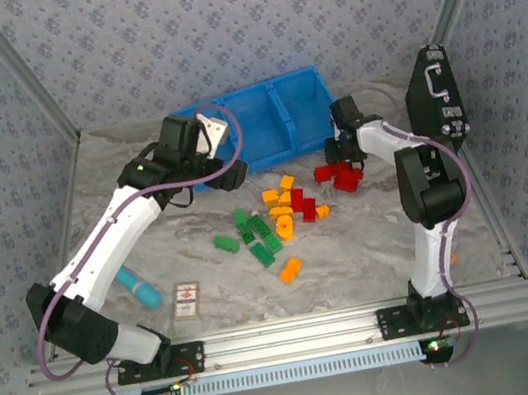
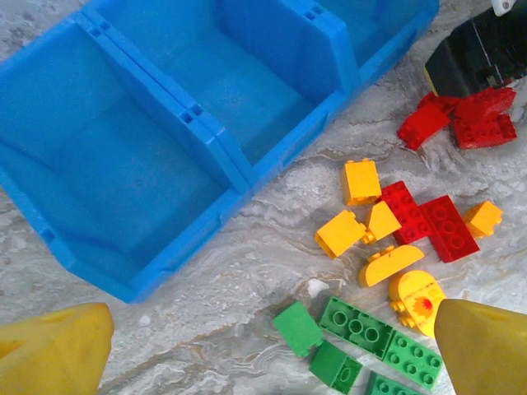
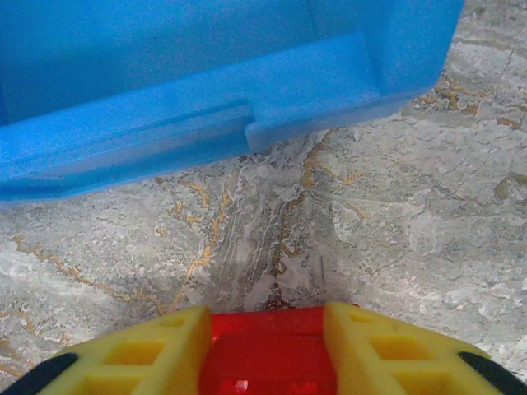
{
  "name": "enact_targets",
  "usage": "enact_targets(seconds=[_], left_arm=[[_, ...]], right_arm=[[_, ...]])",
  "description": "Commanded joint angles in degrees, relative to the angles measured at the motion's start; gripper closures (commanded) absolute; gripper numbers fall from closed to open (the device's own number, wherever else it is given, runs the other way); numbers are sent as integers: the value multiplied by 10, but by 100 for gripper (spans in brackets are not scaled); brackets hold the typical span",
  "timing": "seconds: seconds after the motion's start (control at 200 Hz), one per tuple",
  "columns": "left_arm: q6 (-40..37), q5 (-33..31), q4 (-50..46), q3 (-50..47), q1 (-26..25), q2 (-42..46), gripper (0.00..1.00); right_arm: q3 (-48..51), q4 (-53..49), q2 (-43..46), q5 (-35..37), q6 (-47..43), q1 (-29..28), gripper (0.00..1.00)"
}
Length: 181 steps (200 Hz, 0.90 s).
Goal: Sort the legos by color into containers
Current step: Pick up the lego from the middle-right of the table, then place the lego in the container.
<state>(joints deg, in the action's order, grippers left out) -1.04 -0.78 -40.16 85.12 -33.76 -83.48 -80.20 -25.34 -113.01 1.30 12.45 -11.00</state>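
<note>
The blue three-compartment bin [image 1: 261, 117] [image 2: 239, 177] [image 3: 206, 123] stands at the back of the table with nothing visible in its compartments. Loose legos lie in front of it: red ones [image 1: 303, 201] [image 2: 428, 218], orange-yellow ones [image 1: 280, 200] [image 2: 362, 181] and green ones [image 1: 258, 231] [image 2: 354, 325]. My right gripper [image 1: 346, 172] [image 3: 268, 346] is low over the table by the bin's right end, shut on a red lego [image 3: 268, 354] among the red cluster [image 2: 469, 119]. My left gripper [image 1: 208, 136] [image 2: 272, 350] hangs open above the bin's front edge, holding nothing.
A light-blue cylinder [image 1: 139, 287] and a small printed card [image 1: 187, 302] lie at the near left. A black case with a metal handle [image 1: 437, 92] leans at the far right. One orange lego [image 1: 290, 270] sits apart, nearer the front.
</note>
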Motion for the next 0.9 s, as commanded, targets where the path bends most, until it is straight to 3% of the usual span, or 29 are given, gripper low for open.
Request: enact_targets(seconds=[0.0,0.26,0.525,0.9], left_arm=[[-21,-18,-7,18,0,7,0],[-26,-24,2,-5,0,34,0],[-42,-51,-4,-15,0,67,0],[-88,-103,-13,10,1,50,0]], right_arm=[[-17,-21,-13,-3,-8,4,65],[-29,-44,4,-6,-16,4,79],[-127,-78,17,-7,-35,-4,80],[-375,-88,-156,8,-57,-18,77]])
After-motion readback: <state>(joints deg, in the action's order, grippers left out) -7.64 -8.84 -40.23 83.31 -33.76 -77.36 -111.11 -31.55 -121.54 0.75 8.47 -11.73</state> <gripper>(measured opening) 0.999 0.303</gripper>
